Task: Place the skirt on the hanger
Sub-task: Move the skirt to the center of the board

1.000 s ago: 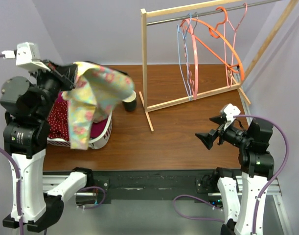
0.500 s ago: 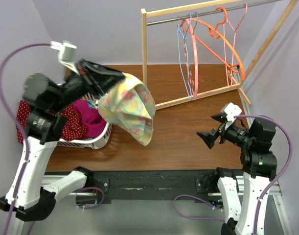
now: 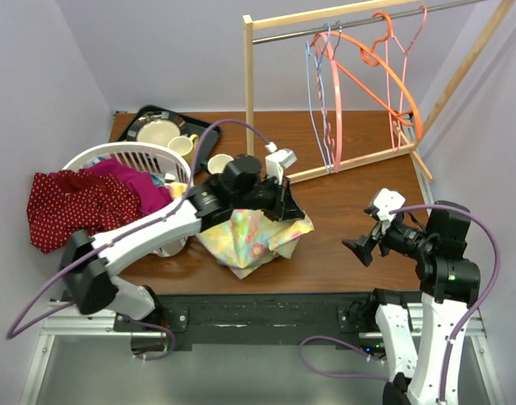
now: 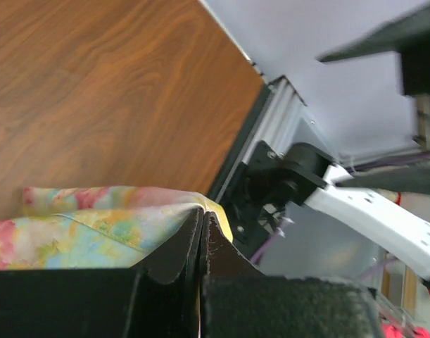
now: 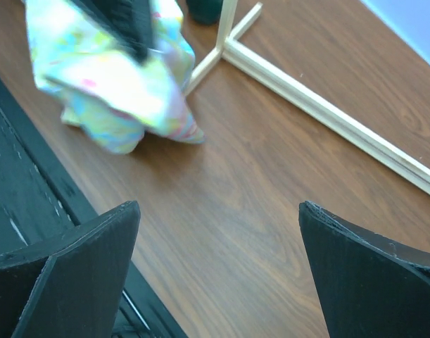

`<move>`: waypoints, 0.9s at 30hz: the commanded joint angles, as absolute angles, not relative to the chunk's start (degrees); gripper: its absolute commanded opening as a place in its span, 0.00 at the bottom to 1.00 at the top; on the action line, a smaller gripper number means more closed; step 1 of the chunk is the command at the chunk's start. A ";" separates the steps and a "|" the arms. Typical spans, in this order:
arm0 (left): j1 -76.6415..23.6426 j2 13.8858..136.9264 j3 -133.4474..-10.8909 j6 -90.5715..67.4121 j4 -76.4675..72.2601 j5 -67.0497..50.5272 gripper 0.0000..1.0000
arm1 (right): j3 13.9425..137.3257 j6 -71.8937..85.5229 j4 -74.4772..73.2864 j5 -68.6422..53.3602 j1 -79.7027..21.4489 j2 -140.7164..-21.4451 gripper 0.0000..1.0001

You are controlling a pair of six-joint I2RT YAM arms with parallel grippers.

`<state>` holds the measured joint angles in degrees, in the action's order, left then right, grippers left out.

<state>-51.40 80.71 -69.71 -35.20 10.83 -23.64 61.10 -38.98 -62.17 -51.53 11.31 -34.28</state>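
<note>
The skirt [image 3: 253,238], a pale yellow floral cloth, lies bunched on the wooden table near its front edge, between the two arms. My left gripper [image 3: 283,211] is stretched across the table and shut on the skirt's upper fold. In the left wrist view the jaws [image 4: 203,227] are pressed together with the skirt's hem [image 4: 95,225] pinched between them. My right gripper [image 3: 363,249] stands wide open to the right of the skirt, holding nothing; its view shows the skirt [image 5: 116,77] at the upper left. An orange hanger [image 3: 367,72], a blue hanger [image 3: 318,101] and a pink hanger [image 3: 407,38] hang on the rack rail.
The wooden rack's post [image 3: 249,101] and base bar [image 3: 342,164] stand behind the skirt. A white laundry basket [image 3: 131,156] with red and magenta clothes [image 3: 72,198] sits at the left. A black tray [image 3: 148,114] with dishes and a mug [image 3: 217,163] lie behind it.
My left arm has swung from above the basket rightward and down, carrying the skirt to the table's middle front. The right arm has barely moved.
</note>
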 commanded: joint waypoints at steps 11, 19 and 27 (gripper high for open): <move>-53.97 105.20 -79.45 -35.08 -2.38 -26.37 0.00 | 58.36 -82.33 -88.04 -56.69 11.51 -38.41 0.99; -51.94 90.64 -76.83 -25.06 9.49 -12.05 0.72 | 51.42 -100.44 -90.00 -59.41 10.99 -42.79 0.99; -52.47 70.16 -61.90 -25.39 20.30 -6.06 0.78 | 46.77 -110.12 -89.65 -55.38 4.06 -49.48 0.99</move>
